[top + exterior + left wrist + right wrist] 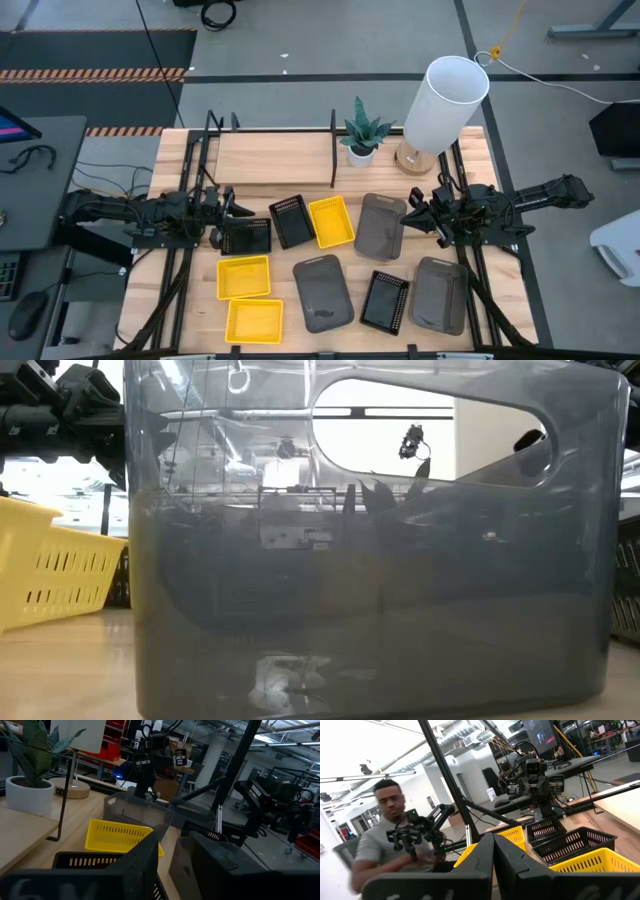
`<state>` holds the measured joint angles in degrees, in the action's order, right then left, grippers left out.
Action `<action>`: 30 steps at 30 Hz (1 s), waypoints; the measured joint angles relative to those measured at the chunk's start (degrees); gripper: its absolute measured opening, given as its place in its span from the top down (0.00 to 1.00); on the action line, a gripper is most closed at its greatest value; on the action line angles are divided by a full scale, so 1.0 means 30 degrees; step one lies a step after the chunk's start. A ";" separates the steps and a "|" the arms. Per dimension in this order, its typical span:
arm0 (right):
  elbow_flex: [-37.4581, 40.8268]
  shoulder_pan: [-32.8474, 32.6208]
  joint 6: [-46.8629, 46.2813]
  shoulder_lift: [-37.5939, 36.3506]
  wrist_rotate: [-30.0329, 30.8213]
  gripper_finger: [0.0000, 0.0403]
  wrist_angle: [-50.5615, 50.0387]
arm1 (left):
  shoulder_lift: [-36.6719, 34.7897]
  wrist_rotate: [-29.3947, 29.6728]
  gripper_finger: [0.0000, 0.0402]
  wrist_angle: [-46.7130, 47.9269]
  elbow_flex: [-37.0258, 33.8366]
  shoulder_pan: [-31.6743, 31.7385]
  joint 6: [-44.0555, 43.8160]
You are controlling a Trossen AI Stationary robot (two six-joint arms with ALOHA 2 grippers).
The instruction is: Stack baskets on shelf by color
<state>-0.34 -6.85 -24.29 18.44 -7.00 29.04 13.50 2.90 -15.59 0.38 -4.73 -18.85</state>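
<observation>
High view lays out the whole job: nine baskets lie scattered on the table (510,300), none on the shelf (275,160), so the stacking has yet to put anything in place. Three yellow baskets show, one near the middle (331,221) and two toward the near left corner (244,277), (254,320). Two black mesh baskets sit side by side left of centre (246,236), (291,221), a third lower right (385,300). The grey baskets lie at (381,225), (323,292) and (441,295).

The left claw (222,214) hovers at the leftmost black mesh basket with its fingers partly apart; whether they touch its rim I cannot tell, and nothing looks lifted. The right claw (425,216) sits by the upper grey basket, fingers pressed together and holding nothing.

As I read it, the step in hand is the first pick, with the left arm about to take that black basket. That calls for pinching one wall, lifting clear of its neighbour, and carrying it into a shelf bay between the dividers.

Left wrist view shows what the overhead cannot: the walls' height, and the central yellow basket (117,836) just beyond the black one's rim. Low view is almost wholly blocked by a grey basket wall (370,610) close to the lens. Right wrist view alone shows a person (390,845) seated beyond the table.
</observation>
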 joint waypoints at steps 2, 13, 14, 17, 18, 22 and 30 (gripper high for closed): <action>-0.0006 0.0007 0.0000 0.0001 0.0001 0.96 0.0007 | 0.0000 0.0006 0.71 0.0000 0.0000 0.0000 0.0000; -0.0001 0.0001 0.0004 0.0003 0.0007 0.96 0.0006 | -0.0001 0.0001 0.71 0.0000 0.0000 0.0000 0.0000; 0.0000 0.0003 0.0068 0.0004 0.0004 0.96 0.0004 | 0.0000 0.0000 0.71 0.0000 0.0000 0.0000 0.0000; -0.0004 0.0060 0.2095 0.0005 0.0054 0.96 0.0000 | 0.0000 0.0000 0.71 0.0000 0.0000 0.0000 0.0000; -0.0007 0.0089 0.3046 0.0006 0.0224 0.96 0.0007 | -0.0007 0.0004 0.71 0.0000 0.0000 0.0000 0.0000; 0.0000 0.0109 0.5953 0.0001 0.1549 0.96 0.0007 | -0.0007 0.0007 0.71 0.0000 0.0000 0.0000 0.0000; -0.0003 0.0116 0.5601 0.0014 0.2071 0.96 0.0497 | -0.0001 0.0001 0.71 0.0000 0.0000 0.0000 0.0000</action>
<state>-0.35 -6.50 -7.49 18.48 -0.79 30.53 13.49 2.90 -15.59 0.38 -4.73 -18.85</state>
